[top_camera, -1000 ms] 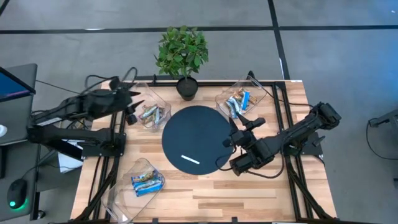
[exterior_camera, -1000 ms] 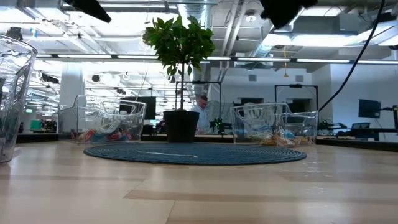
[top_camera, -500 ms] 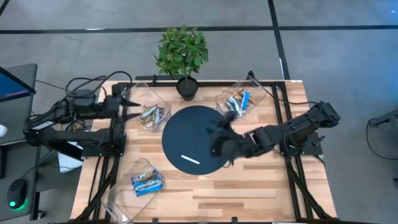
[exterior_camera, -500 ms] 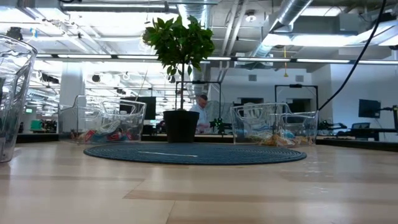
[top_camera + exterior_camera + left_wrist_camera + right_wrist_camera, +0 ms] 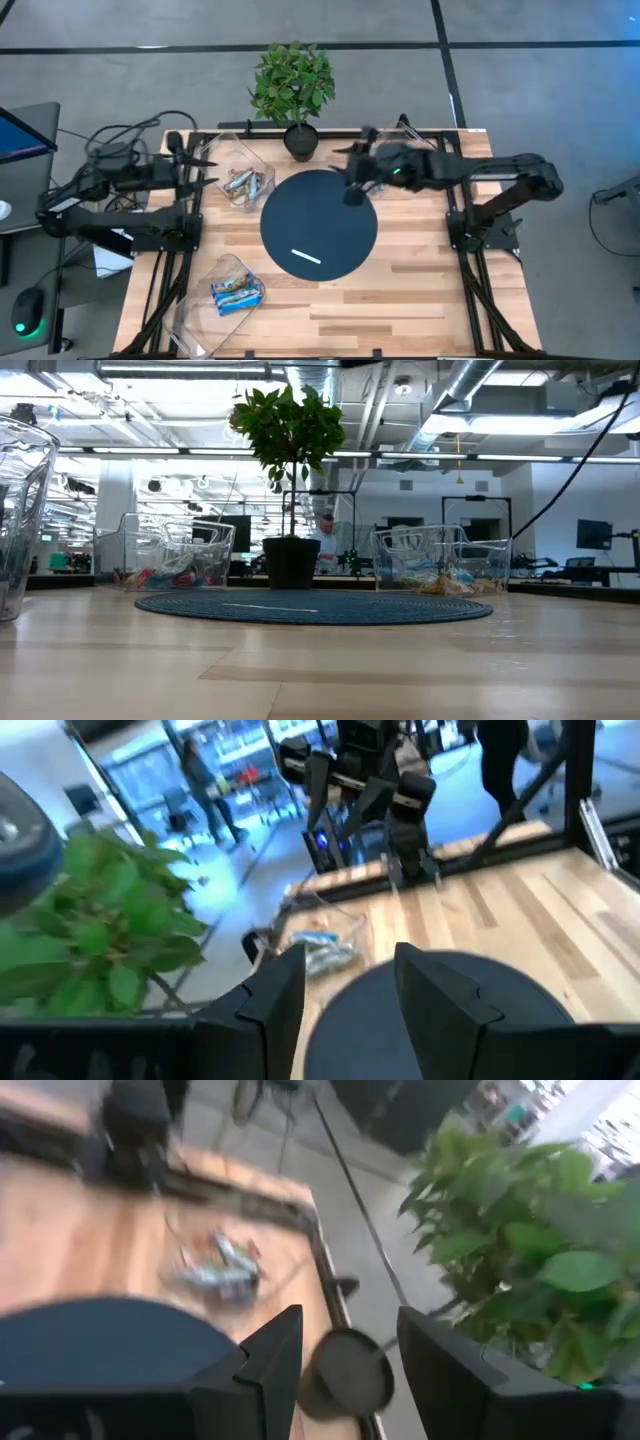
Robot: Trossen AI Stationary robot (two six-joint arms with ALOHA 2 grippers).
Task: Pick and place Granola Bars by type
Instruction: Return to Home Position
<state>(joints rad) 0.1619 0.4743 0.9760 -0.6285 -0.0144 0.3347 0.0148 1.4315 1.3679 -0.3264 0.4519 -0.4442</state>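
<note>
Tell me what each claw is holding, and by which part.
Nothing is held. The left claw and the right claw both stand open and empty.

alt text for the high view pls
Top-down view of a wooden table with a round dark mat holding only a thin white strip; granola bars sit in three clear bins around it. The left end effector hovers beside the far-left bin, the right end effector over the mat's far edge by the far-right bin, both open and empty.
</note>
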